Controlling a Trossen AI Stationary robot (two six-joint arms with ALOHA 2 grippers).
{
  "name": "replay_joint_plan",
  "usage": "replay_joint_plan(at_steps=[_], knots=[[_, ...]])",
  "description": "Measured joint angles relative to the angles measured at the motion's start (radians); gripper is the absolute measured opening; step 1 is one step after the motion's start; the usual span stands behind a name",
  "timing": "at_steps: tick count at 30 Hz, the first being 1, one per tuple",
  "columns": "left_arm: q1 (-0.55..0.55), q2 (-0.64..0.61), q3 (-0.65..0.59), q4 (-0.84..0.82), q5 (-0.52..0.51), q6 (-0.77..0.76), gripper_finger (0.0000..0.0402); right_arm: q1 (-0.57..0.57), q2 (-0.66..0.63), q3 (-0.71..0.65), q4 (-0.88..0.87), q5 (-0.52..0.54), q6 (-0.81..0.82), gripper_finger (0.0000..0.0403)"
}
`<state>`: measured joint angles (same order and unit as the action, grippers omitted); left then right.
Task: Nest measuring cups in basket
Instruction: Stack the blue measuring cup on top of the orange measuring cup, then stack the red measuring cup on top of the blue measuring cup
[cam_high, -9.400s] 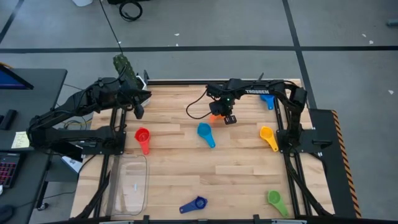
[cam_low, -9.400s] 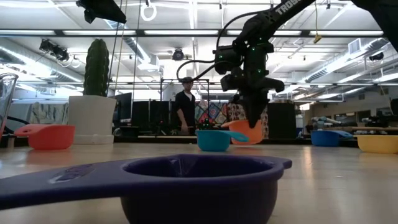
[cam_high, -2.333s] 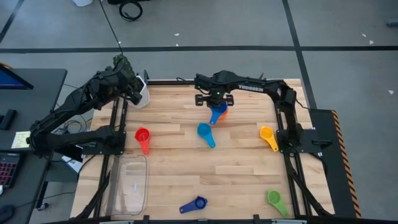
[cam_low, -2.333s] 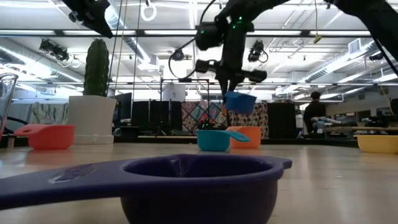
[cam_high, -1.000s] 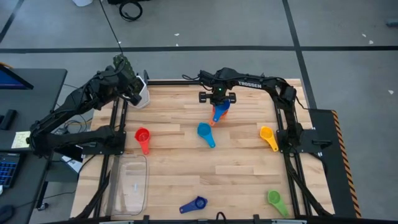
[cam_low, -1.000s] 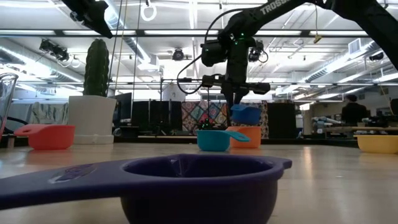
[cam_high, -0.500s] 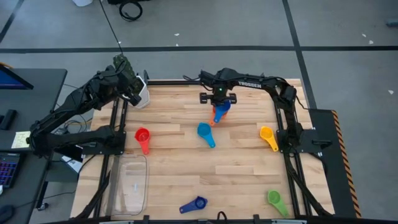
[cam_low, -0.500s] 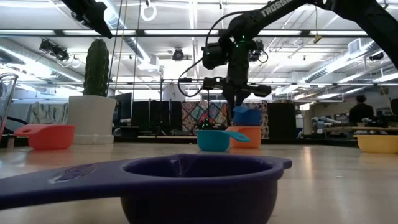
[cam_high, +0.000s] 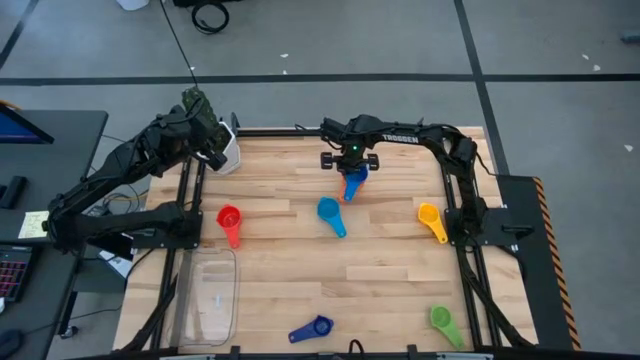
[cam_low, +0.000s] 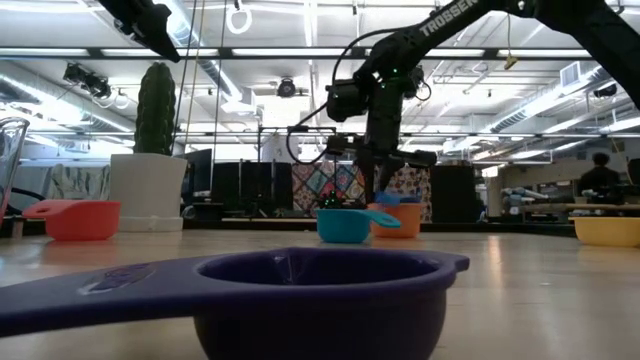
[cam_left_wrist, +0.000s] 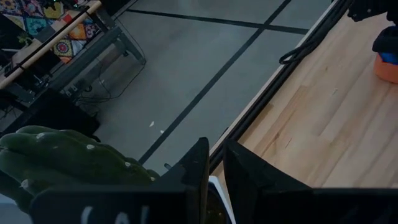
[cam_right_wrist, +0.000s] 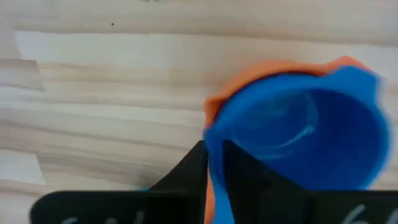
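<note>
My right gripper (cam_high: 352, 172) is at the table's far middle, pointing down, opening around a blue measuring cup (cam_right_wrist: 298, 137). That cup sits inside the orange cup (cam_right_wrist: 249, 71), which stands on the wood. In the low view only the blue rim (cam_low: 400, 199) shows above the orange cup (cam_low: 402, 220). The other cups rest on the table: red (cam_high: 230, 218), light blue (cam_high: 329, 212), yellow (cam_high: 430, 216), green (cam_high: 441, 320) and dark blue (cam_high: 315, 328). The clear basket (cam_high: 212, 295) lies at the near left. My left gripper (cam_left_wrist: 214, 168) waits, slightly open, over the far left corner. My right gripper is opening around the blue cup's wall at its rim (cam_right_wrist: 214, 146), one finger inside the bowl and one outside. The fingers come from above, pointing down. The cup sits upright, nested in the orange cup, which rests on the table.
A white pot with a green cactus (cam_high: 222, 148) stands at the far left corner, under my left gripper. The light blue cup lies just on the near side of the nested pair. Bare wood lies in the table's middle and near right.
My right gripper has moved down and is opening around the blue cup. The cup hung just above the orange cup before. Now it is sunk into the orange cup, with only its rim showing above it.
</note>
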<state>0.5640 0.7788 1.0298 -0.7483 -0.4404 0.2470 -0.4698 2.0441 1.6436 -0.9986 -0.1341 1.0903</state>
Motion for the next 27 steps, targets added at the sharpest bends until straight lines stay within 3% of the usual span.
replay_joint_plan(at_steps=[9, 18, 27], knots=[[0.000, 0.000, 0.000, 0.000, 0.000, 0.000, 0.0052, -0.016, -0.003, 0.000, 0.098, -0.074, -0.058, 0.0070], [0.000, 0.000, 0.000, -0.001, 0.000, 0.000, 0.0052, -0.012, -0.086, 0.091, 0.131, -0.021, -0.186, 0.0069], [0.000, 0.000, 0.000, -0.051, 0.000, 0.000, 0.0052, 0.061, -0.246, 0.188, 0.144, -0.033, -0.547, 0.0067]])
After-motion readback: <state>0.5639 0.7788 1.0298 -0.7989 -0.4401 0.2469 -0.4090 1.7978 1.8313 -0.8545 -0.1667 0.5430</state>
